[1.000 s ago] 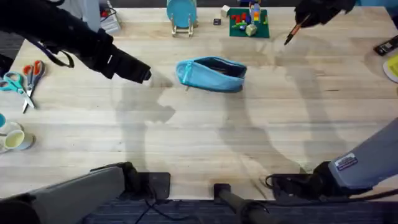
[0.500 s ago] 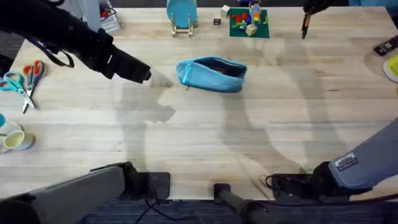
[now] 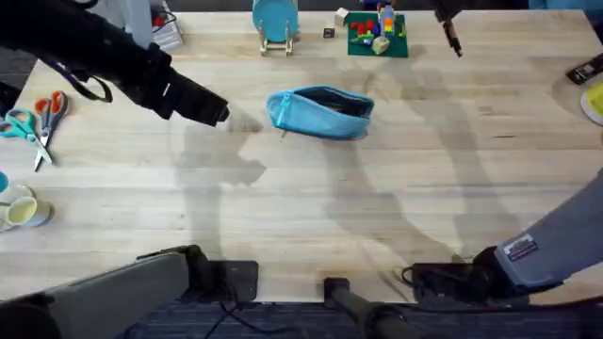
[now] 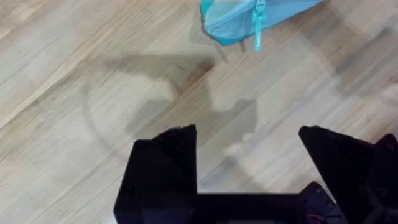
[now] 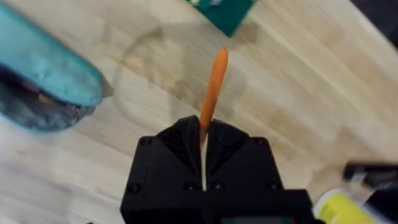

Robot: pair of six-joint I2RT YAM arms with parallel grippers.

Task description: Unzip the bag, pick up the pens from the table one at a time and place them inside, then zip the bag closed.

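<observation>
The pen (image 5: 213,84) is up off the table (image 3: 396,188), pinched in the right gripper (image 5: 203,138), whose black fingers are closed tight on its upper end; the orange shaft sticks straight out past the fingertips along the gripper's own line. In the overhead view the pen (image 3: 454,40) hangs at the far edge of the table, right of the green block plate (image 3: 376,36), its long axis close to upright with a slight lean and the dark tip pointing down at the wood. The right gripper (image 3: 447,13) sits just above it at the top of that view. The bag (image 3: 320,112) lies on the table well to the left of the pen and nearer the arms, long axis running left to right, its top gaping open so the dark inside shows. From the left wrist, one end of the bag (image 4: 249,18) peeks in with the teal pull tab (image 4: 259,23) dangling off it. The left gripper (image 3: 209,108) hovers just left of the bag, not touching, and its fingers (image 4: 165,168) stand wide apart with bare wood between them. Farther out, scissors (image 3: 38,121) rest near the left edge and a teal disc on a stand (image 3: 275,24) stands at the far side.
</observation>
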